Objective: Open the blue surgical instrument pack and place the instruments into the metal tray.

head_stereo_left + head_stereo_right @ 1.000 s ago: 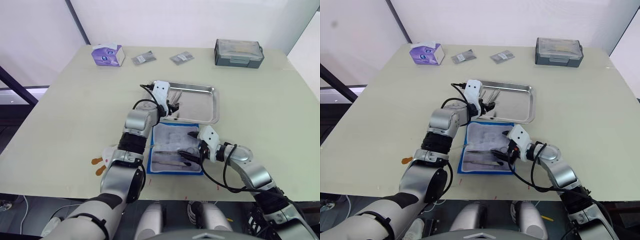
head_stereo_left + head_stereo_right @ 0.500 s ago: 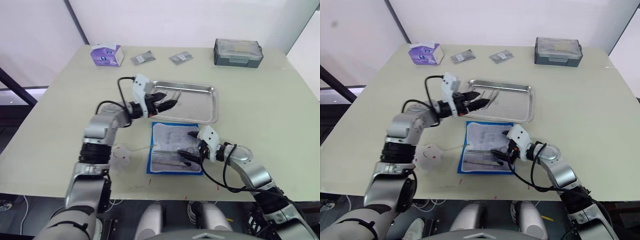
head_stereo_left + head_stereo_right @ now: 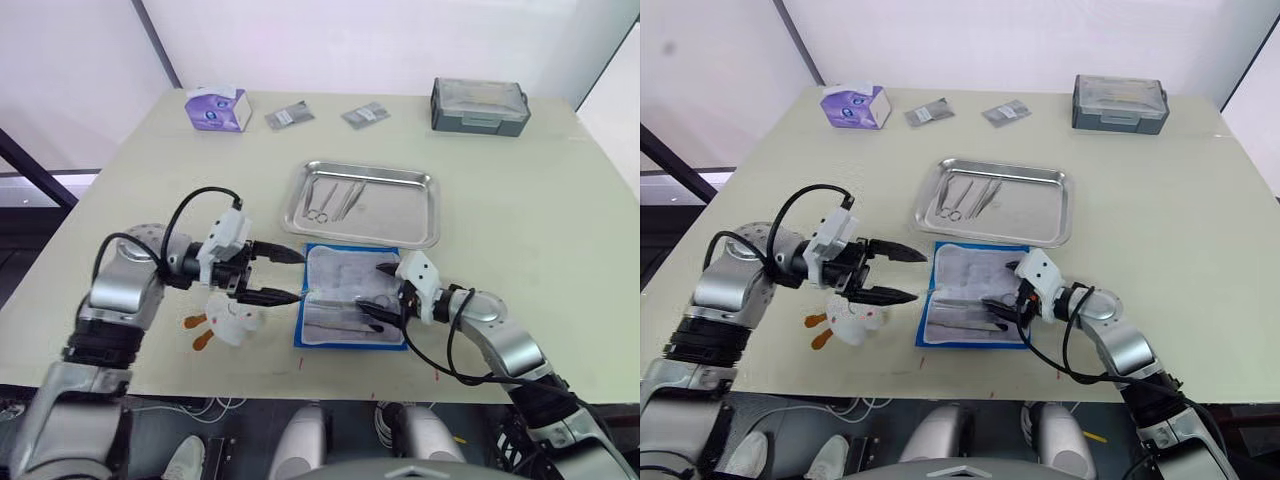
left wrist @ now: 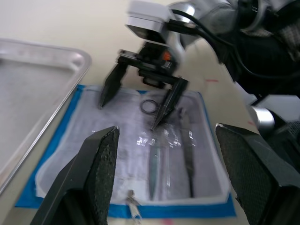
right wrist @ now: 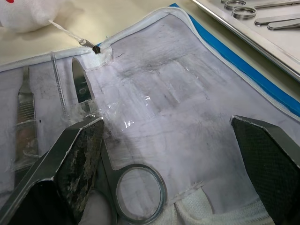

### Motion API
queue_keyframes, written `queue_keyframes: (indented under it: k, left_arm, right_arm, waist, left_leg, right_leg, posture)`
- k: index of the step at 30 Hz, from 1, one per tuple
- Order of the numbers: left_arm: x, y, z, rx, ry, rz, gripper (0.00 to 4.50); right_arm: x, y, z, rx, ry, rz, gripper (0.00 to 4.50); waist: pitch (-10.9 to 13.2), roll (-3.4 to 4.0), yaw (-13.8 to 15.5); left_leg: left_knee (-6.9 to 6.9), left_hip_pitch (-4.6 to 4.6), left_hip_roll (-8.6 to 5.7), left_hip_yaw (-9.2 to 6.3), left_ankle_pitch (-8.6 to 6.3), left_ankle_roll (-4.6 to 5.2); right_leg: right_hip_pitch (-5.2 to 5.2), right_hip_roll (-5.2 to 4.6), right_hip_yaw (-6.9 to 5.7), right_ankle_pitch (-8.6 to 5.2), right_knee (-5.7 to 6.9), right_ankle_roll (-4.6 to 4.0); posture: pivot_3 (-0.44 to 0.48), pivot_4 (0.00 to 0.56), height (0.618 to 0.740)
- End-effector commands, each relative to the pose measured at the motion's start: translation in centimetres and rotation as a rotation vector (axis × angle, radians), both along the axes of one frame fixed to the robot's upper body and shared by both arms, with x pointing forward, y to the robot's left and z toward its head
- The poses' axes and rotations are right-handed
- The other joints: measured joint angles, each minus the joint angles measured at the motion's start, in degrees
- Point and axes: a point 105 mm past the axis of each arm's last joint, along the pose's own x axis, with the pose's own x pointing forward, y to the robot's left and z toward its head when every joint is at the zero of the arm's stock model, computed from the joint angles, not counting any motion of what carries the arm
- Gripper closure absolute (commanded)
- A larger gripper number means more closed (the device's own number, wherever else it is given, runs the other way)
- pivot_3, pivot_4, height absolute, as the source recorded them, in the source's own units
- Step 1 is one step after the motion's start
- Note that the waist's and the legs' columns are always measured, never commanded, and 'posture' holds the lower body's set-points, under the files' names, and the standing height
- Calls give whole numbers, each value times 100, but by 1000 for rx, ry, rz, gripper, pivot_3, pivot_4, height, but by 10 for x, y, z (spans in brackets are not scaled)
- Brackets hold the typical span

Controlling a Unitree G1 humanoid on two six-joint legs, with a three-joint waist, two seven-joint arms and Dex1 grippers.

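Whereas a second ago the left gripper [image 3: 290,275] was reaching over the metal tray [image 3: 425,222], it is now hanging back near the table's [image 3: 520,200] left front, fingers spread wide and empty, just beside the left edge of the blue surgical instrument pack [image 3: 352,308]. Scissors and tweezers [image 3: 332,198] are now lying uncovered in the tray's left half. Lying open just in front of the tray, the pack is showing its clear pockets. Resting over the pack's right side, unmoved, the right gripper [image 3: 1004,290] is standing parted, one fingertip over the scissors' shank. Remaining instruments [image 4: 172,154] are sitting under plastic, their shapes blurred and partly cut off.
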Motion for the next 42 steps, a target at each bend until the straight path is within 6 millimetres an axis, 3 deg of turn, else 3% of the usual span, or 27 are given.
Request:
queue_keyframes:
  k: [1, 7, 11, 17, 26, 30, 33, 42]
  left_arm:
    - [-4, 2, 2, 13, -51, -89, 1049]
    - [-4, 2, -1, 29, -36, -108, 1049]
    - [-1, 2, -3, 38, -46, -104, 81]
    - [-1, -1, -2, 22, -50, -116, 81]
    - [-2, -14, -5, -23, -91, -175, 81]
    - [-1, -16, -6, -30, -94, -180, 81]
    - [-3, -19, -9, -42, -93, -197, 81]
    - [-2, -19, -37, 22, -118, -229, 81]
  right_arm:
    - [-9, -26, -44, -121, 143, -70, 0]
    - [-10, -26, -33, -94, 106, -61, 0]
    - [-12, -29, -28, -93, 88, -61, 0]
    - [-12, -27, -12, -36, 49, -64, 0]
    - [-19, -22, 35, 61, -63, 8, 0]
    - [-22, -21, 52, 96, -98, 41, 0]
    - [-27, -23, 66, 105, -130, 69, 0]
    - [-45, -40, 92, 95, -137, 133, 0]
  waist:
    - [2, 1, 6]
    - [30, 15, 18]
    - [52, 17, 24]
    - [74, 12, 28]
    - [150, 12, 14]
    - [159, 12, -28]
    - [165, 12, -27]
    - [190, 9, -15]
  left_leg:
    - [0, 0, -1, 0, 0, 0]
    - [1, -10, -8, -3, 0, 1]
    - [2, -15, -13, -8, 0, 2]
    - [3, -17, -14, -9, 0, 2]
    - [9, -35, -13, -12, 1, 1]
    - [25, -110, -12, -11, 3, 0]
    - [26, -111, -12, -11, 3, 0]
    - [43, -110, -13, -12, 3, 1]
  right_leg:
    - [0, 0, -1, 0, 0, 0]
    - [-1, 1, -6, 0, -2, 1]
    - [-3, 2, -12, -1, -1, 1]
    - [-3, 3, -14, -1, -2, 2]
    - [-20, 6, -16, 0, 3, 1]
    - [-101, 10, -10, 1, 39, 0]
    - [-105, 11, -11, -1, 46, -2]
    - [-102, 10, -13, -1, 61, -3]
  posture:
    - [0, 150, 738]
    - [0, 150, 738]
    - [0, 150, 738]
    - [0, 150, 738]
    - [0, 150, 738]
    - [0, 150, 738]
    - [0, 150, 738]
    - [0, 150, 738]
